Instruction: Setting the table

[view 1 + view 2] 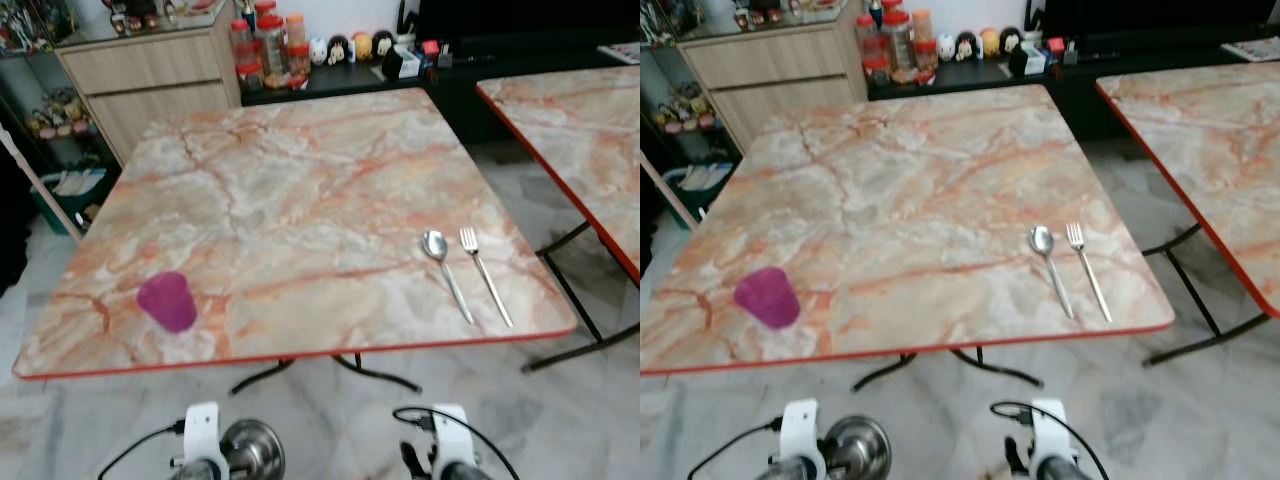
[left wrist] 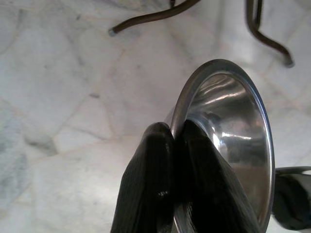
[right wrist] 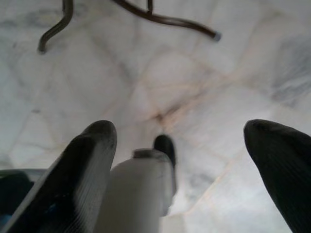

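My left hand (image 2: 177, 145), held low over the white marble floor (image 2: 63, 97), pinches the rim of a shiny steel bowl (image 2: 233, 136); nothing lies inside it. My right hand (image 3: 184, 160) hangs spread. On the marble-patterned desk (image 1: 300, 190): an upright purple plastic cup (image 1: 167, 301), a steel spoon (image 1: 445, 268) beside a steel fork (image 1: 485, 272).

Cup, spoon and fork on the marble table; steel bowl held low.

A translucent purple cup (image 1: 167, 300) stood upright near the marble-patterned table (image 1: 300, 200)'s front left edge. A steel spoon (image 1: 445, 270) and fork (image 1: 485, 273) lay side by side, just apart, near the front right corner. A shiny steel bowl (image 2: 228, 136) was pinched by its rim, tilted, above the floor.
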Motion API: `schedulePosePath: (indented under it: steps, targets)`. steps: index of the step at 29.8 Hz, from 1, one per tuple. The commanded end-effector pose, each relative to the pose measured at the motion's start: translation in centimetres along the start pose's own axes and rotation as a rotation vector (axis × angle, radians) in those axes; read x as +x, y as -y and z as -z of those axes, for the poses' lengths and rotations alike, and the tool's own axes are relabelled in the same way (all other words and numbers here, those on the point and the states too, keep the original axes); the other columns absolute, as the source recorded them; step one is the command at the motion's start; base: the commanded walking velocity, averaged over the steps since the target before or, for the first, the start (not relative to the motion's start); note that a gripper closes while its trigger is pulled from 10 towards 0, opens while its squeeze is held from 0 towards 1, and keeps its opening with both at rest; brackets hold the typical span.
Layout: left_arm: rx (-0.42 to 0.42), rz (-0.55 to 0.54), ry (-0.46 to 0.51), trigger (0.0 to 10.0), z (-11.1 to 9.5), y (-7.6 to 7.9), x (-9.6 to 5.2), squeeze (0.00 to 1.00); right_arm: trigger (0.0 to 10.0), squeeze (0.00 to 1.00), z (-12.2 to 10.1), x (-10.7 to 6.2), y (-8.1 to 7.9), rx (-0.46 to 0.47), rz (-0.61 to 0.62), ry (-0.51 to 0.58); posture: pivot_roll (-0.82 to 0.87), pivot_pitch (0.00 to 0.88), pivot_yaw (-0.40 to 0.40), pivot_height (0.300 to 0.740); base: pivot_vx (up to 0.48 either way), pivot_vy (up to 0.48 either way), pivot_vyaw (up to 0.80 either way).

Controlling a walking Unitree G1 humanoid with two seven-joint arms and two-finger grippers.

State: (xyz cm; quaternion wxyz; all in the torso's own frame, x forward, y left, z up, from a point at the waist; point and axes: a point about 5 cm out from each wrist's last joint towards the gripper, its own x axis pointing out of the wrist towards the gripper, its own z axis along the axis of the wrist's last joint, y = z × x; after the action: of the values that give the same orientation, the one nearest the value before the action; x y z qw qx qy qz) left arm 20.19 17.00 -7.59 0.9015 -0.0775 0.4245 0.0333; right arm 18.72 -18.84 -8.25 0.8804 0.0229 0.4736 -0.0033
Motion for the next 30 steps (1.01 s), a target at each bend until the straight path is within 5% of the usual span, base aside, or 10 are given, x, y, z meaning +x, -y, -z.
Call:
schedulePosePath:
  steps: [1, 30]
  targets:
    - [0.006, -0.029, -0.002, 10.0, 0.17, -0.98, -0.16, 0.00, 10.0, 0.00, -0.02, 0.14, -1.06, 0.019, -0.027, -0.002, -0.23, 0.000, 0.069, 0.740, 0.000, -0.319, 0.00]
    - [0.005, -0.024, 0.000, 10.0, 0.22, -0.85, -0.16, 0.00, 10.0, 0.00, 0.13, 0.13, -1.05, 0.002, -0.013, -0.006, -0.23, 0.000, 0.066, 0.740, 0.000, -0.344, -0.16]
